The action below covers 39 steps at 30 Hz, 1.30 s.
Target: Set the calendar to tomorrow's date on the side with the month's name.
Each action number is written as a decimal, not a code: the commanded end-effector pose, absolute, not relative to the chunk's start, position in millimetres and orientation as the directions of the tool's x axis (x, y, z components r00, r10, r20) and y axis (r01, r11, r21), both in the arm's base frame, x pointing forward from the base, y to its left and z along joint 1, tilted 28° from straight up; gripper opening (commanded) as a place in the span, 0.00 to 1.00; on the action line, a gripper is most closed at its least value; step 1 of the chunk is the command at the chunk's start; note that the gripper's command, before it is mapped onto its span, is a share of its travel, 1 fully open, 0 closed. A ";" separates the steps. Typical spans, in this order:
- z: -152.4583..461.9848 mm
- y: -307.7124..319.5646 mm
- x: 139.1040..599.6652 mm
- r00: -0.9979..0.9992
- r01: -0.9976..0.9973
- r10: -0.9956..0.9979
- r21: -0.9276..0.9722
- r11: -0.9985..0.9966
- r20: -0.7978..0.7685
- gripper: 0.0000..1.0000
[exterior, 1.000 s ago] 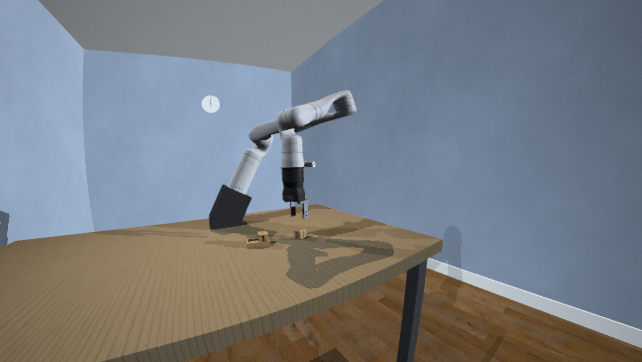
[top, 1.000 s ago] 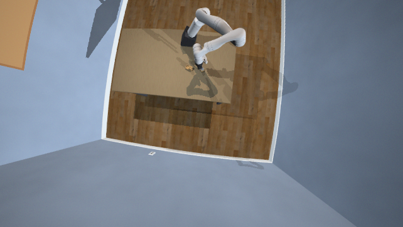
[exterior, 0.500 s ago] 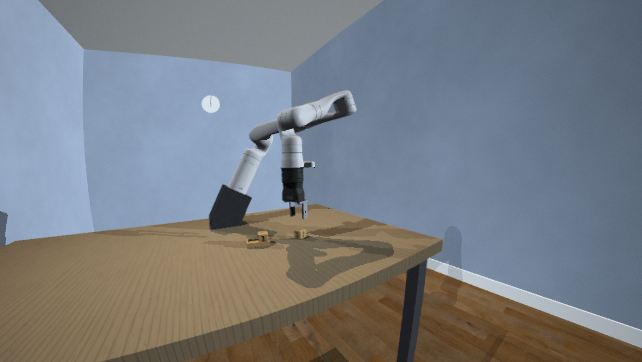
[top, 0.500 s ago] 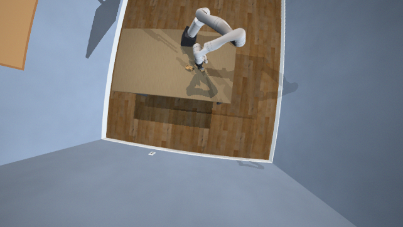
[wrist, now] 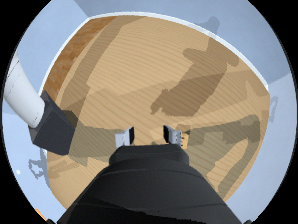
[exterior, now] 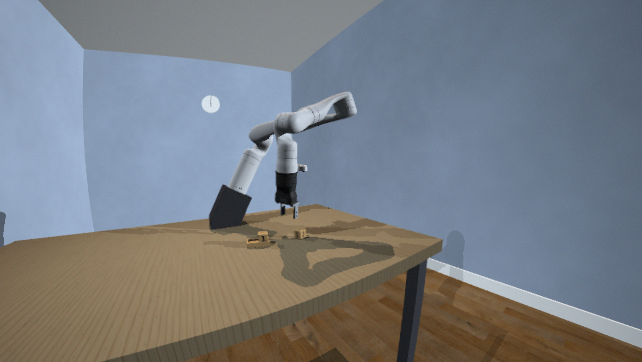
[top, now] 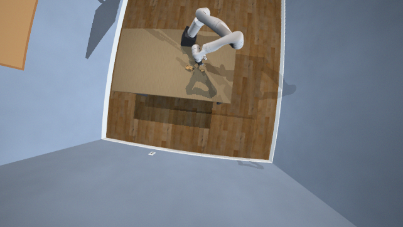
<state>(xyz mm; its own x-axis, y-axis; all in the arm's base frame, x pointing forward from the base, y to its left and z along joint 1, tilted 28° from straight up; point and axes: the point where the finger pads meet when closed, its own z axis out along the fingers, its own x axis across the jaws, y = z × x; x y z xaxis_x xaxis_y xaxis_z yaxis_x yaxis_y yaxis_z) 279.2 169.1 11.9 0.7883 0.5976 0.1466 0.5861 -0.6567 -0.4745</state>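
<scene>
A small wooden calendar tray (exterior: 259,243) lies on the table with one wooden cube (exterior: 262,235) standing in it. A second wooden cube (exterior: 300,233) rests on the table top to the right of the tray, apart from it. In the overhead view the tray (top: 187,67) and the loose cube (top: 202,69) are tiny, and no digits can be read. My gripper (exterior: 289,212) points straight down, open and empty, hanging above and just behind the loose cube. In the wrist view the two fingertips stand wide apart, and my own gripper body hides what lies below.
The arm's dark base (exterior: 229,206) stands on the table behind the tray. The table's right edge (exterior: 430,245) lies well beyond the loose cube. A round clock (exterior: 210,104) hangs on the back wall.
</scene>
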 end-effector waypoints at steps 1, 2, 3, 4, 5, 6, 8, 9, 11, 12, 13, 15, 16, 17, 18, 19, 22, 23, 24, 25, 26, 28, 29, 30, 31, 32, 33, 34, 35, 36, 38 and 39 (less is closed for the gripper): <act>8.2 164.0 266.7 0.760 0.611 0.635 -0.487 -0.625 0.139 1.00; 7.2 162.3 259.2 0.738 0.630 0.660 -0.494 -0.600 0.139 1.00; 6.3 160.5 251.5 0.713 0.649 0.686 -0.501 -0.572 0.141 1.00; 5.6 158.5 243.7 0.686 0.669 0.713 -0.509 -0.541 0.144 1.00; 5.0 156.4 235.9 0.656 0.690 0.740 -0.516 -0.508 0.149 1.00; 4.6 154.2 228.0 0.623 0.710 0.766 -0.523 -0.471 0.157 1.00; 4.1 149.2 212.6 0.549 0.751 0.817 -0.535 -0.388 0.178 1.00; 3.9 146.6 205.2 0.507 0.770 0.840 -0.539 -0.341 0.192 1.00; 3.9 140.8 191.2 0.415 0.805 0.881 -0.543 -0.239 0.227 1.00; 3.9 137.7 184.8 0.364 0.820 0.898 -0.542 -0.183 0.248 1.00; 3.9 134.6 179.0 0.311 0.834 0.911 -0.538 -0.125 0.271 1.00; 3.8 131.4 173.6 0.256 0.845 0.920 -0.531 -0.064 0.296 1.00; 3.8 131.4 173.6 0.256 0.845 0.920 -0.531 -0.064 0.296 1.00; 3.6 128.1 168.9 0.198 0.853 0.926 -0.521 -0.001 0.322 1.00; 3.3 124.9 164.8 0.138 0.859 0.927 -0.508 0.063 0.348 1.00; 2.8 121.7 161.4 0.076 0.862 0.924 -0.491 0.129 0.376 1.00; 0.8 113.5 155.9 -0.100 0.851 0.888 -0.424 0.309 0.448 1.00; 0.5 112.8 155.7 -0.116 0.849 0.883 -0.416 0.326 0.454 1.00; -0.5 110.3 155.4 -0.181 0.837 0.860 -0.384 0.390 0.478 1.00; -1.5 108.4 155.8 -0.235 0.824 0.836 -0.354 0.442 0.495 1.00; -1.8 108.0 156.0 -0.246 0.821 0.831 -0.348 0.452 0.498 1.00; -4.3 104.6 159.1 -0.366 0.781 0.765 -0.273 0.562 0.529 1.00; -4.5 104.4 159.4 -0.374 0.778 0.760 -0.267 0.569 0.531 1.00; -6.0 103.1 162.3 -0.436 0.750 0.719 -0.223 0.623 0.542 1.00; -7.3 102.4 165.4 -0.489 0.722 0.679 -0.183 0.668 0.548 1.00; -7.3 102.4 165.4 -0.489 0.722 0.679 -0.183 0.668 0.548 1.00; -7.3 102.4 165.4 -0.489 0.722 0.679 -0.183 0.668 0.548 1.00; -7.4 102.3 165.9 -0.496 0.718 0.674 -0.177 0.673 0.548 1.00; -8.8 101.9 170.2 -0.553 0.683 0.625 -0.130 0.719 0.550 1.00; -10.2 101.9 175.1 -0.608 0.644 0.575 -0.083 0.760 0.548 1.00; -12.1 103.0 185.6 -0.699 0.566 0.478 0.004 0.824 0.532 1.00; -12.3 103.2 186.7 -0.708 0.558 0.468 0.012 0.830 0.529 1.00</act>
